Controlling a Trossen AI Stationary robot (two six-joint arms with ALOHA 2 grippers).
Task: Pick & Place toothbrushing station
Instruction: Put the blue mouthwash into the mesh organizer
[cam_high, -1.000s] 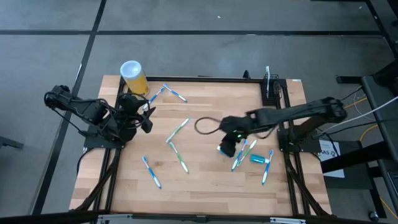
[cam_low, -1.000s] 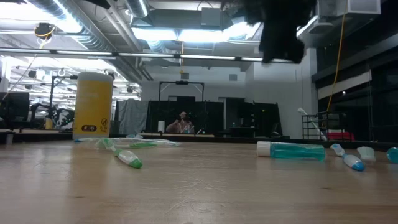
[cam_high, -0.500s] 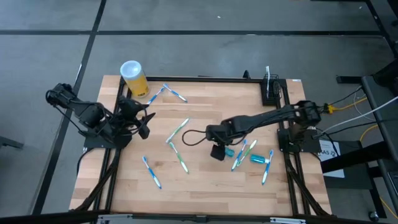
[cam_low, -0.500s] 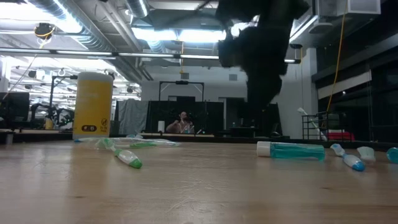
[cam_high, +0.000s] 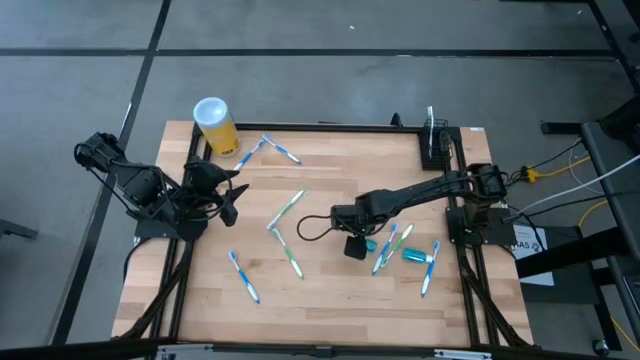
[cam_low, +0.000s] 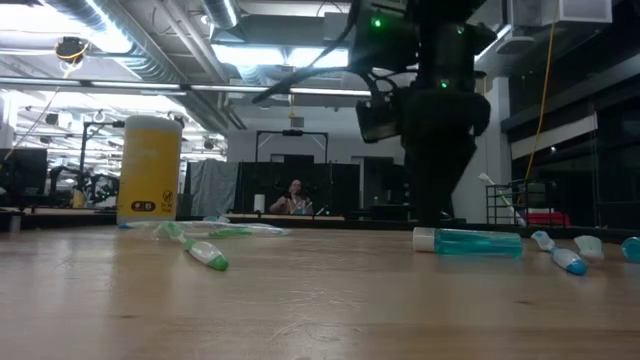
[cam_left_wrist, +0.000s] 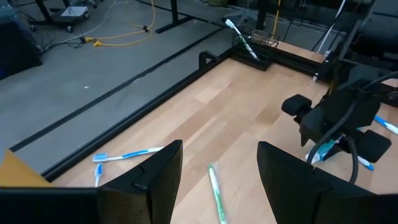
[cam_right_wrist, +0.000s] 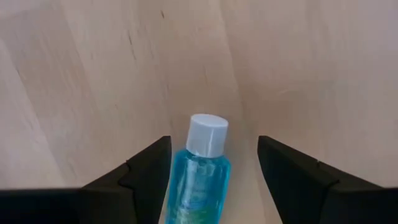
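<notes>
Mouthwash, by the look of it, was what I had the right gripper lined up on: a small blue bottle lying flat on the tabletop, its pale cap pointing away from the wrist and its body sitting squarely between the two fingers. Those fingers stood wide apart, one on each side of the bottle and clear of it, so nothing was gripped; I judged this to be the approach just ahead of a closing move. The right arm was stretched far in from the right edge toward the middle of the tabletop, wrist bent down so the gripper pointed at the wood. The toothbrushing station, the small black holder, sat well apart from that, at the far right corner, with one brush standing up in it, presumably the place where loose items were meant to end up. A second teal bottle and several toothbrushes lay scattered nearer the right edge and across the middle. The left gripper waited by the left edge, fingers apart and empty, aimed across the tabletop, with the yellow cup at the far left corner behind it.
</notes>
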